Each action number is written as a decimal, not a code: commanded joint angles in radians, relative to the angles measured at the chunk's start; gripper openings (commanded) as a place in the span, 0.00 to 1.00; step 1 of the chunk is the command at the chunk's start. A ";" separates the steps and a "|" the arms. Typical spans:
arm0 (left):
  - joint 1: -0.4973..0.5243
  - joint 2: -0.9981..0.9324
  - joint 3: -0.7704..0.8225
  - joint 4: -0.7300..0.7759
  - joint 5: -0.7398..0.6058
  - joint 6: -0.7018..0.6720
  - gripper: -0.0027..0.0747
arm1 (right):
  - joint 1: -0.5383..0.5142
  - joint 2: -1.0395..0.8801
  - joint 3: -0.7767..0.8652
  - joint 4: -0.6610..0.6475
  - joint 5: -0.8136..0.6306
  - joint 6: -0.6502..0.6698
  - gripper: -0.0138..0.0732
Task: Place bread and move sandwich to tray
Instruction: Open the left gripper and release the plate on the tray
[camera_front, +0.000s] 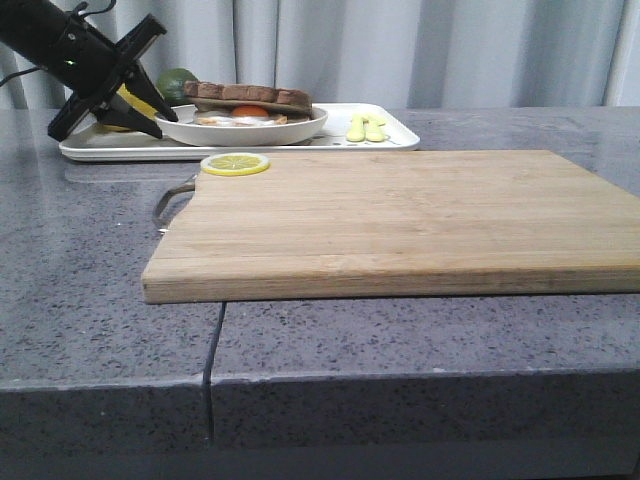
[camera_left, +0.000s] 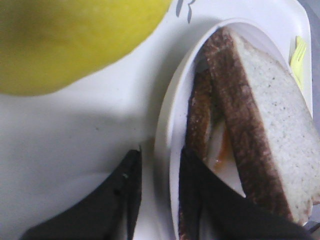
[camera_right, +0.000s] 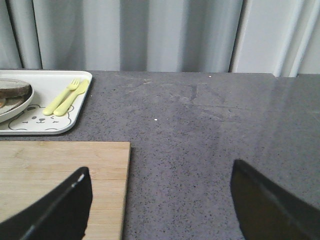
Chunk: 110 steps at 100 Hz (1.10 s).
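Note:
The sandwich (camera_front: 248, 100), a fried egg between brown-crusted bread slices, lies on the round white plate (camera_front: 300, 128). The plate stands on the white tray (camera_front: 395, 135) at the back left. The top bread slice (camera_left: 270, 120) lies tilted over the egg (camera_left: 222, 150). My left gripper (camera_front: 168, 122) is at the plate's left side. In the left wrist view it (camera_left: 161, 152) straddles the plate rim (camera_left: 167, 125), one finger outside, one inside, with a small gap at the outer finger. My right gripper (camera_right: 161, 169) is wide open and empty, well above the table by the cutting board's edge.
A bamboo cutting board (camera_front: 400, 215) fills the middle of the table, with a lemon slice (camera_front: 235, 163) on its far left corner. On the tray lie a whole lemon (camera_left: 65, 40), a lime (camera_front: 178, 80) and a yellow fork and spoon (camera_right: 67, 97).

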<state>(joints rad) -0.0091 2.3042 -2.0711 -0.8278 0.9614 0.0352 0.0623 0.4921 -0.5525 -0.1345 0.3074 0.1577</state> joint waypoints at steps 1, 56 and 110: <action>0.003 -0.071 -0.038 -0.063 0.000 -0.020 0.26 | -0.005 0.000 -0.025 -0.014 -0.083 -0.003 0.82; 0.011 -0.075 -0.261 0.152 0.171 -0.110 0.46 | -0.005 0.000 -0.025 -0.014 -0.089 -0.003 0.82; 0.037 -0.218 -0.482 0.237 0.288 -0.121 0.46 | -0.005 0.000 -0.025 -0.014 -0.090 -0.003 0.82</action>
<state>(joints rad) 0.0275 2.2069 -2.5129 -0.5643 1.2520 -0.0849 0.0623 0.4921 -0.5525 -0.1345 0.3012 0.1577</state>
